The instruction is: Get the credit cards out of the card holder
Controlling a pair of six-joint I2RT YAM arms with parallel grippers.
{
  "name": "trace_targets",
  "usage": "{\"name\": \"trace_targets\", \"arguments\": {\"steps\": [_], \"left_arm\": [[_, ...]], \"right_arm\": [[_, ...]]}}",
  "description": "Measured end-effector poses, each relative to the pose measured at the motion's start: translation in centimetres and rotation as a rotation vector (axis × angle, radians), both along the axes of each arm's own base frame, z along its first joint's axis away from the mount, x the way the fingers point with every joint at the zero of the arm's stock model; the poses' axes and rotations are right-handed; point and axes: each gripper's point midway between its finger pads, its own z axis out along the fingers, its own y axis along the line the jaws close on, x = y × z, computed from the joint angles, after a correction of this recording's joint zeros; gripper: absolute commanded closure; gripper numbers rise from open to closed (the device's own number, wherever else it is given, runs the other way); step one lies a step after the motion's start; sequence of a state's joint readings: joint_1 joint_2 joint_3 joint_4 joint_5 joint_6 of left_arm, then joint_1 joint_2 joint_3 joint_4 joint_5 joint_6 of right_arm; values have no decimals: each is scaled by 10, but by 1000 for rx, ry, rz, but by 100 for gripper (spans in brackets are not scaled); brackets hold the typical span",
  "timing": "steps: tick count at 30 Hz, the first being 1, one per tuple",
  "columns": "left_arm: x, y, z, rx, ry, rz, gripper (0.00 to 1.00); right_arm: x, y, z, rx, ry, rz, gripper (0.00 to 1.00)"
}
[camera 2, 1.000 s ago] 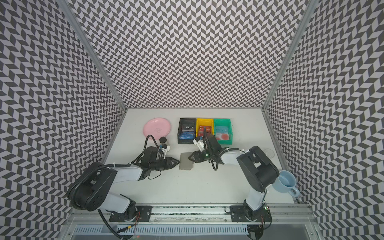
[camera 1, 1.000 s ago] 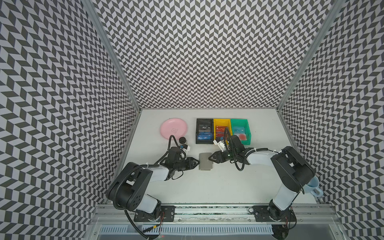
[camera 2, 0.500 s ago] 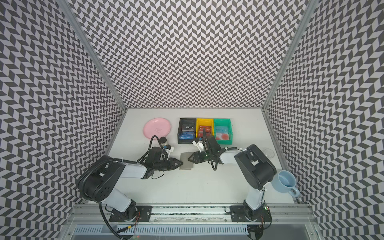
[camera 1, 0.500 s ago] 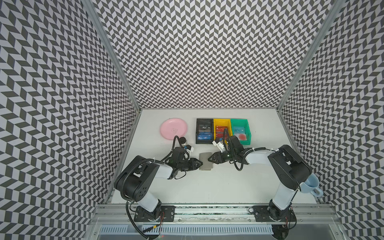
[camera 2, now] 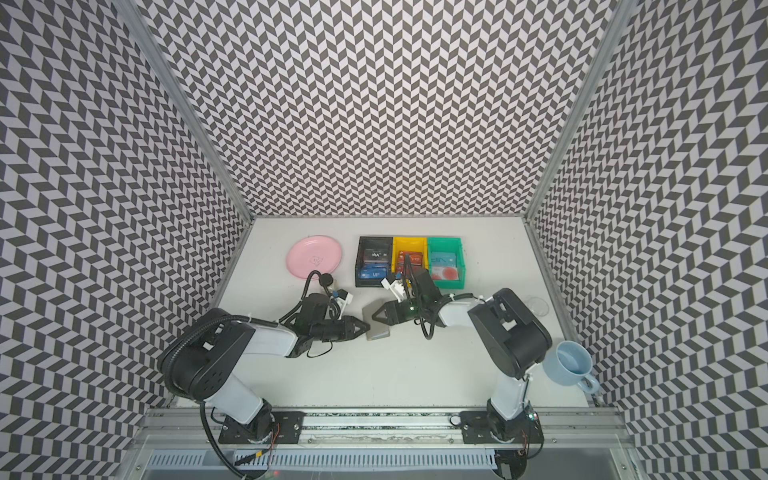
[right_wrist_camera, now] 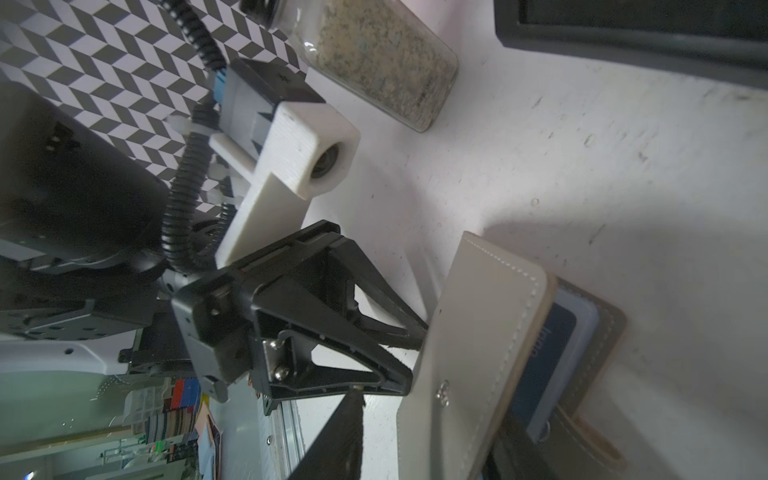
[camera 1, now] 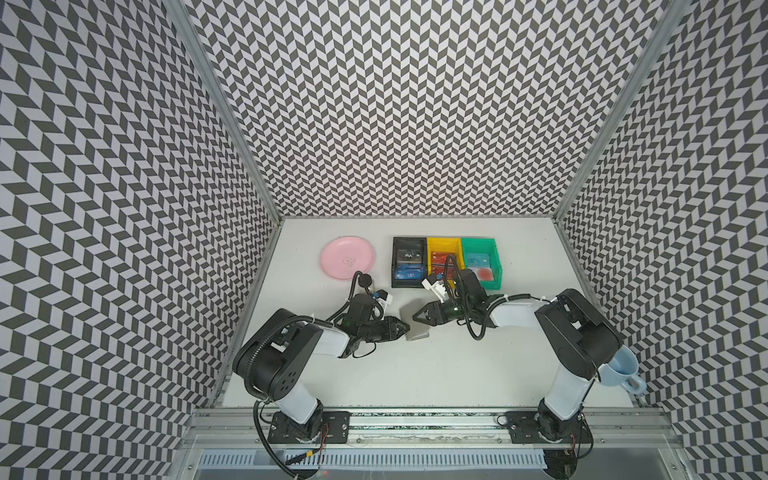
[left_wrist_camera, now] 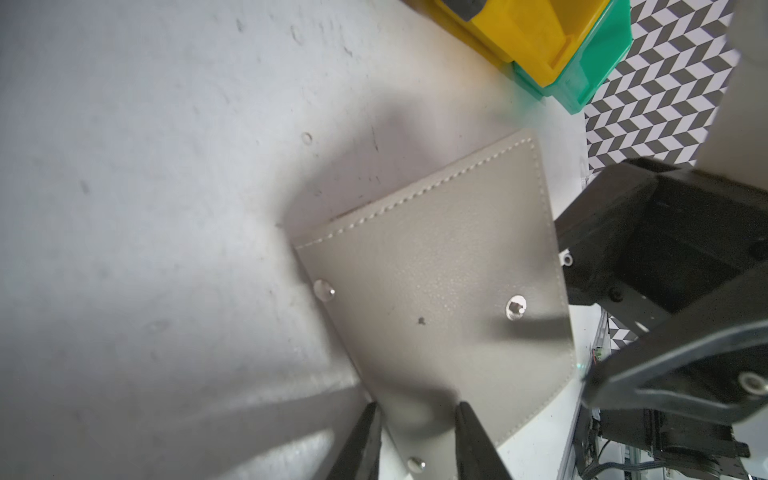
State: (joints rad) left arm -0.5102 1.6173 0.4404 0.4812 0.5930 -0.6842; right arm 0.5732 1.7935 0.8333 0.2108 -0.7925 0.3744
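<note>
Left wrist view, lower middle: we see left gripper (left_wrist_camera: 417, 415) astride card holder (left_wrist_camera: 436, 299) edge, grip unclear; right gripper (left_wrist_camera: 571, 303), right side, spread around it.

Look, left arm (camera 1: 332, 345) and right arm (camera 1: 515, 316): white shells, black joints, ribbed black cable (right_wrist_camera: 183, 208), triangular black left gripper (right_wrist_camera: 415, 359).

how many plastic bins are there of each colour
black bin: 1
yellow bin: 1
green bin: 1
total: 3
</note>
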Motion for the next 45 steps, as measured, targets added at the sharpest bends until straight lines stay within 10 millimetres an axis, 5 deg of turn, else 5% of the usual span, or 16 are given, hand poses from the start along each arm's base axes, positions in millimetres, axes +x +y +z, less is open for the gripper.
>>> {"name": "trace_targets", "arguments": {"steps": [6, 14, 21, 29, 45], "left_arm": [[5, 12, 27, 5, -49, 40, 67], [19, 59, 79, 0, -173, 181, 66], [15, 95, 78, 21, -165, 279, 65], [5, 98, 61, 18, -106, 273, 65], [5, 87, 78, -81, -102, 250, 66]], "right_arm": [[-6, 5, 13, 27, -5, 23, 55], [-15, 25, 31, 42, -30, 75, 55], [-24, 52, 44, 63, -58, 138, 55], [-37, 69, 12, 17, -3, 178, 55], [-39, 67, -27, -48, 55, 170, 62]]}}
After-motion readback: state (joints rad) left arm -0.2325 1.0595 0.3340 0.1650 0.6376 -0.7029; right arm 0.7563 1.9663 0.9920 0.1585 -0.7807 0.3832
